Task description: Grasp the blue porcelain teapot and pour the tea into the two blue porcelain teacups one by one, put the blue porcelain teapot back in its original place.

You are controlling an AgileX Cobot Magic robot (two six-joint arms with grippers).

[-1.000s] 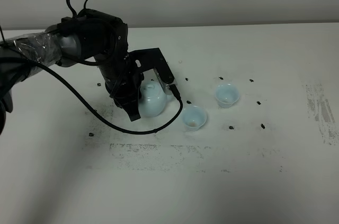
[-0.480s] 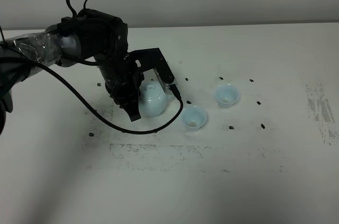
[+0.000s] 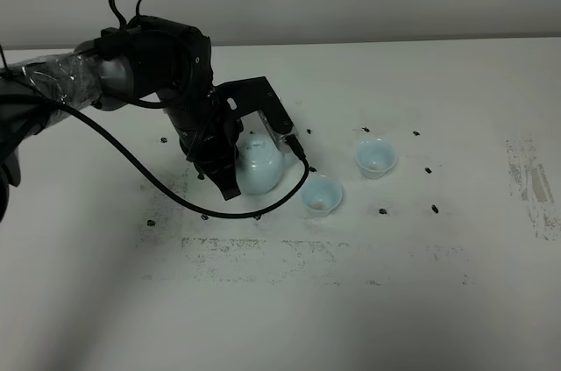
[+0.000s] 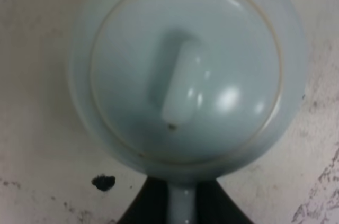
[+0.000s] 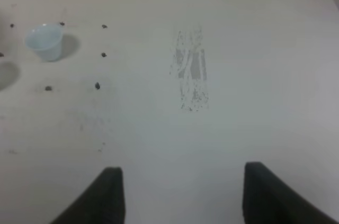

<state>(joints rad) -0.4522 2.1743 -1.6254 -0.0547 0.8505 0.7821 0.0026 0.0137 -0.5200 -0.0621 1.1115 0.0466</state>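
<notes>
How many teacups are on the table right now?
2. The near teacup sits just right of the teapot; the far teacup stands farther right and back. None seems hidden.

One blue porcelain teapot (image 3: 261, 167) and two blue porcelain teacups (image 3: 322, 196) (image 3: 376, 158) stand here.

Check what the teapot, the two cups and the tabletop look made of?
The teapot: glazed ceramic, likely porcelain; pale blue, glossy, sharp highlights.
Both cups: same glossy pale-blue glaze, probably the same ware.
The tabletop: matte off-white, scuffed with dark marks; laminate or painted board, can't tell.
</notes>
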